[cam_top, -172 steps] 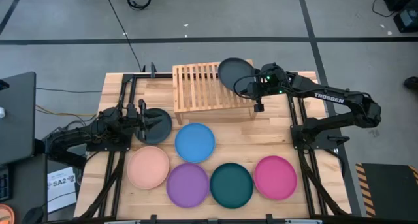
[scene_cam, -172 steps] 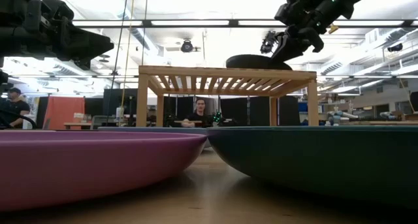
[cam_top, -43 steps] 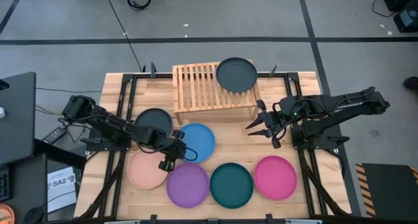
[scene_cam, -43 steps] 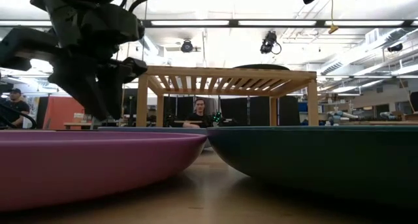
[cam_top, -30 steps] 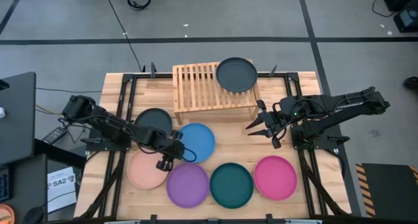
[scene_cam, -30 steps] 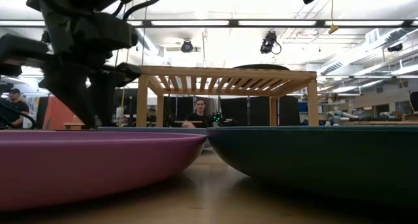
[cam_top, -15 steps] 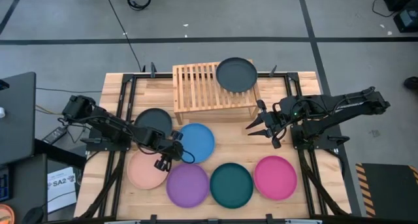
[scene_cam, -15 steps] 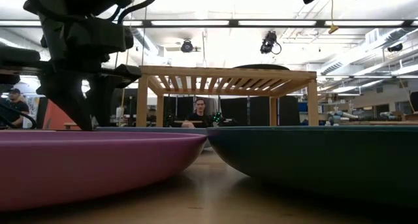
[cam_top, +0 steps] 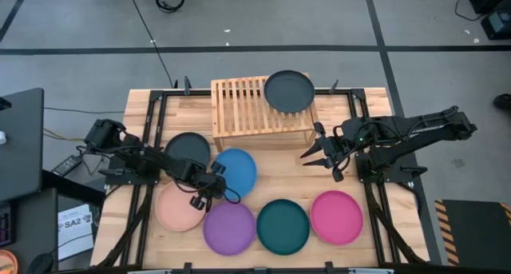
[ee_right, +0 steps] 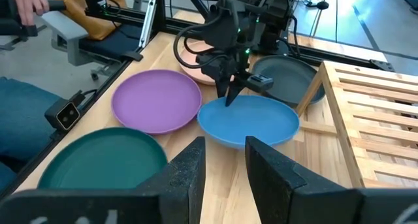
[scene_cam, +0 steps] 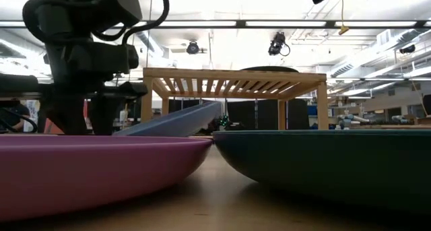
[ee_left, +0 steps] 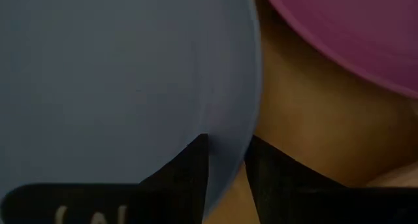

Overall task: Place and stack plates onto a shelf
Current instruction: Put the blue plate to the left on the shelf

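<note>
Blue plate (cam_top: 236, 168) sits matte and round before the shelf (cam_top: 239, 106), its right rim tilted up off the tabletop (cam_top: 279, 178), its left rim between my left pincer's closing fingers. My right pincer (cam_top: 319, 156) hovers beside the shelf, fingers parted, holding nothing.

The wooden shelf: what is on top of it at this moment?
One charcoal plate lies on the shelf, at its right end; the other slats are bare. Whether a second plate lies under it cannot be seen from above.
</note>
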